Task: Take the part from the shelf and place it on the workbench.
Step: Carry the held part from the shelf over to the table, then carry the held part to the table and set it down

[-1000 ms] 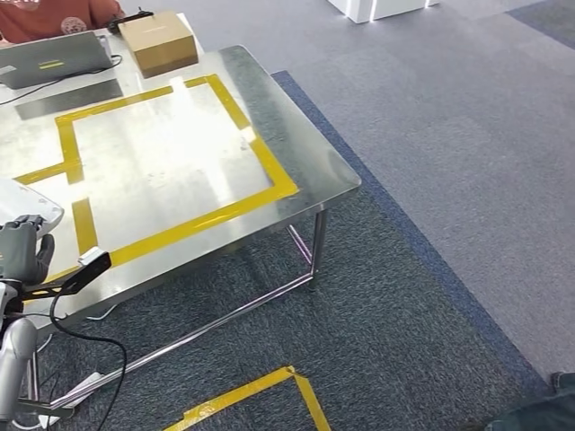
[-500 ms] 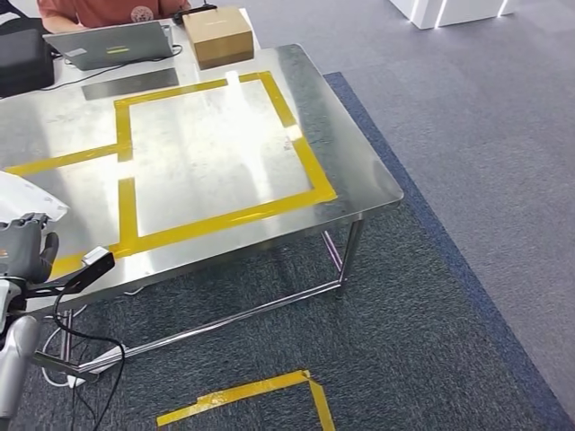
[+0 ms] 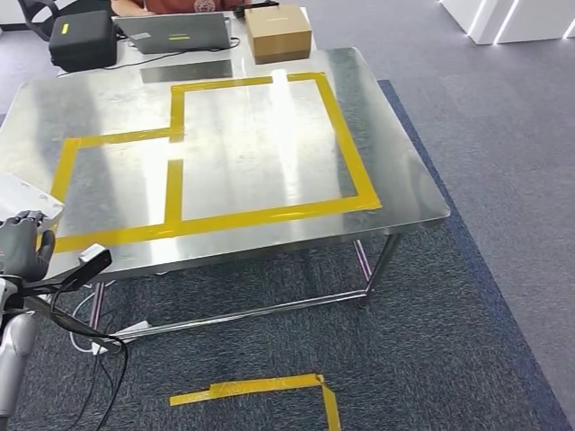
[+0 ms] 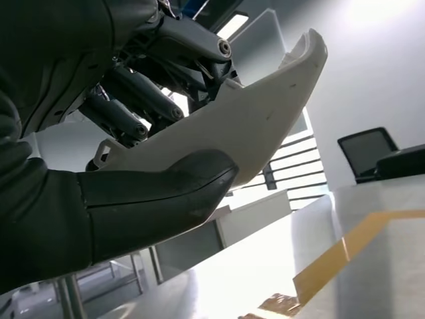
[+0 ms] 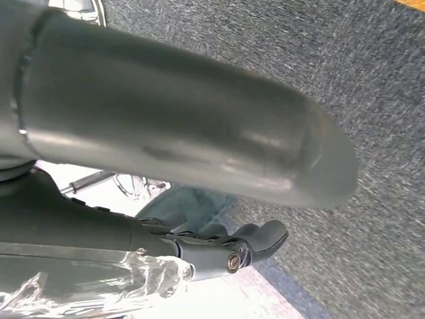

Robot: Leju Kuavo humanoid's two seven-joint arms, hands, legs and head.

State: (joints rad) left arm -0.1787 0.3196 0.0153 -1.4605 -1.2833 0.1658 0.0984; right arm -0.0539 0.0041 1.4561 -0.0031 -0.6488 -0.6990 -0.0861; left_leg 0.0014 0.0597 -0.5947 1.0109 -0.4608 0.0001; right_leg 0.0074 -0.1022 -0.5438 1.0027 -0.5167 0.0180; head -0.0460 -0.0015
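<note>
One curved white part [image 4: 260,113], left hand [image 4: 100,166]-held

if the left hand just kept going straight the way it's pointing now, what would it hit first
Probably the workbench. The left hand holds the white part beside the near left corner, and the part's tip likely meets the steel edge first, though their relative height is unclear.

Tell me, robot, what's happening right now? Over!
Left hand holding the white part. Right hand empty, fingers curled. Workbench ahead; part not yet on it. Taped area bare. Over.
</note>
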